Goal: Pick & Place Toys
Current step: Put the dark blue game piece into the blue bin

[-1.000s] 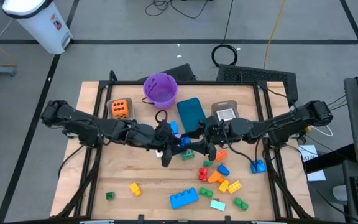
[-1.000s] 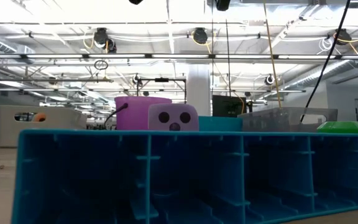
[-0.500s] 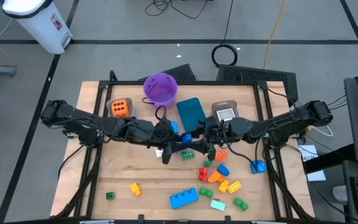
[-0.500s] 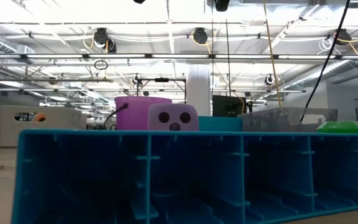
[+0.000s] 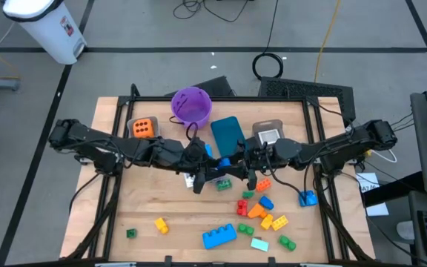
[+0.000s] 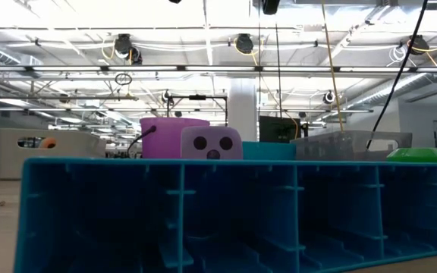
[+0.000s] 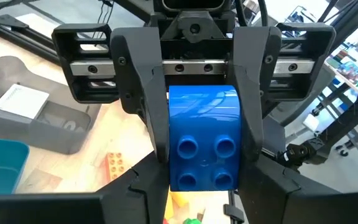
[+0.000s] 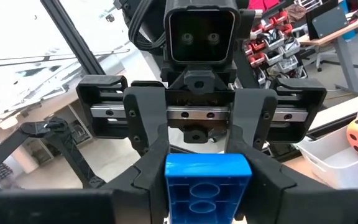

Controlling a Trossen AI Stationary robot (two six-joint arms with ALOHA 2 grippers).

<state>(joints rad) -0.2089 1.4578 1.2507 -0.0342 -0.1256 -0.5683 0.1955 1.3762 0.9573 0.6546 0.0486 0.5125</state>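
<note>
My two grippers meet tip to tip above the table's middle, both shut on one small blue brick [image 5: 224,161]. My left gripper [image 5: 215,169] comes from the left and my right gripper [image 5: 236,165] from the right. The left wrist view shows the brick's studded top [image 7: 204,146]. The right wrist view shows its hollow underside [image 8: 208,180]. More bricks lie on the table: a green one [image 5: 223,184], a mixed cluster [image 5: 262,211], a large blue one [image 5: 219,236] and a yellow one [image 5: 161,225]. An orange die [image 5: 144,128] sits in a white bin. My left gripper pinches the blue brick's two opposite sides [image 8: 169,171] between its two fingers [image 8: 148,143]. The fingers lie level and come from the table's left. The brick is lifted clear of the table. My right gripper pinches the brick's two opposite sides [image 7: 171,124] between its two fingers [image 7: 143,93]. The fingers lie level and come from the table's right, facing the left gripper. The brick sits between both grippers, clear of the table.
A purple bucket [image 5: 191,105], a teal bin [image 5: 227,133] and a clear bin [image 5: 268,135] with a card stand at the far side. A blue brick [image 5: 308,197] lies at the right. The large blue brick [image 6: 234,212] blocks most of the low view, which also shows a purple die [image 6: 212,142].
My left gripper has gone a little toward the table's far edge, closing in on my right gripper. The blue brick has shifted the same way and stays clear of the table.
</note>
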